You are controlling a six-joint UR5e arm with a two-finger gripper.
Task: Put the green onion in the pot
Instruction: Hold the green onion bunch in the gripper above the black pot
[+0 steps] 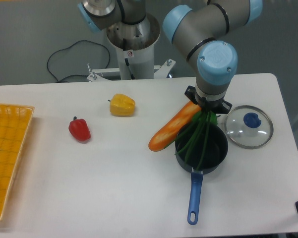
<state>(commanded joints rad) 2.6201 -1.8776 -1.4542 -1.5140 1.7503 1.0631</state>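
The black pot (222, 151) with a long blue handle (194, 194) stands right of the table's middle. My gripper (207, 113) hangs straight over the pot's far rim, its fingers mostly hidden under the blue wrist. The green onion (197, 141) is bunched at the gripper, and its dark green stalks fan down into the pot, some leaning on the near rim. The gripper looks shut on the bunch's upper end. The onion's pale bulb is hidden.
A long orange loaf of bread (172, 127) lies against the pot's left side. The glass lid (248, 127) with a blue knob sits just right of the pot. A yellow pepper (122, 105) and a red pepper (79, 129) lie to the left. A yellow basket (7, 148) fills the left edge.
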